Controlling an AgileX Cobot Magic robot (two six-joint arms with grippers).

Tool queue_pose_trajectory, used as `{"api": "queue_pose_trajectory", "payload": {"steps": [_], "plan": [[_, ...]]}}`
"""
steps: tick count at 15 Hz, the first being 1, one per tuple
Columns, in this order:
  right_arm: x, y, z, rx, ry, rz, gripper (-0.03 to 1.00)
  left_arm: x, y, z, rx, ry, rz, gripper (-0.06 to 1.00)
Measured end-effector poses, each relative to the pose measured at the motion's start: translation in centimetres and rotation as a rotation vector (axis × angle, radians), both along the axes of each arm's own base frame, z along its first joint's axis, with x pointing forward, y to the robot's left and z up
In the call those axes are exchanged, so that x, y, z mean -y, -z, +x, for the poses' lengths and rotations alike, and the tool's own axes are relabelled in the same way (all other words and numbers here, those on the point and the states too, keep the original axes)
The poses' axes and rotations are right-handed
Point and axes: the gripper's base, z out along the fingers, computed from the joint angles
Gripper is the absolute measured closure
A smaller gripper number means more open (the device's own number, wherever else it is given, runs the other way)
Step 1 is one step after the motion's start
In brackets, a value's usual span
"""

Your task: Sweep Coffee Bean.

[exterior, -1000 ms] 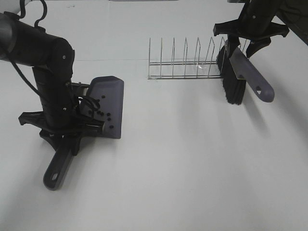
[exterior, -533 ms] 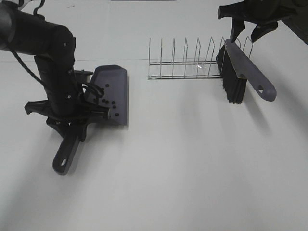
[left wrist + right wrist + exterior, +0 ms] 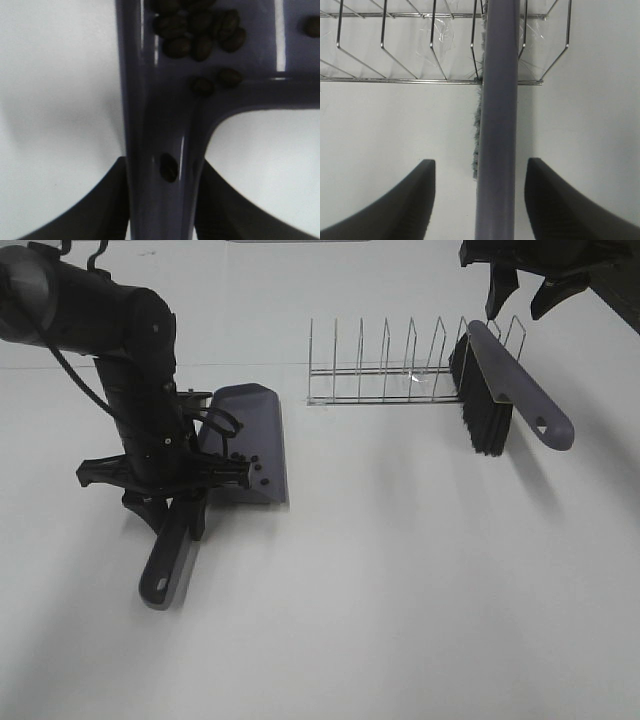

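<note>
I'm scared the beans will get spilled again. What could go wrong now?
The left end effector grips the dustpan only by its handle. If the pan tips, the coffee beans could roll out; one bean already sits down on the handle. Also, the brush just leans in the wire rack, with the right end effector open above it, so it might slide or fall over.

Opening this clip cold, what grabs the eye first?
The left gripper clamps the grey-purple dustpan by its handle at the table's left, dark coffee beans piled inside. At the right, the brush leans in the wire rack, the open right gripper above it.
</note>
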Motion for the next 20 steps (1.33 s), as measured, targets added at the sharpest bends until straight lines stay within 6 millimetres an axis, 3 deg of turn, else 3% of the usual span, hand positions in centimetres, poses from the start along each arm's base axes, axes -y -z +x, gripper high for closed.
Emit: {"api": "queue_pose_trajectory", "payload": {"steps": [5,9,12,14,17,20], "plan": [[0.0,0.0,-0.4,-0.041,0.003,0.002,0.53,0.3,0.5,0.1,-0.014,0.005,-0.011,0.61],[0.1,-2.0,-1.2,-0.015,0.004,0.004,0.53,0.5,-0.2,0.3,-0.034,0.008,-0.011,0.36],[0.0,-3.7,-2.1,-0.016,0.003,0.016,0.53,0.8,-2.1,0.7,-0.067,0.025,0.000,0.33],[0.0,-5.2,-2.7,0.015,0.001,0.030,0.52,0.7,-4.9,1.3,0.002,0.044,0.000,0.33],[-0.3,-8.4,-4.2,0.079,-0.009,0.082,0.52,-0.3,-10.7,1.0,0.164,0.081,0.023,0.33],[-0.1,-10.6,-7.5,0.093,-0.011,0.101,0.52,-1.7,-16.1,-1.2,0.283,0.073,-0.003,0.33]]}}
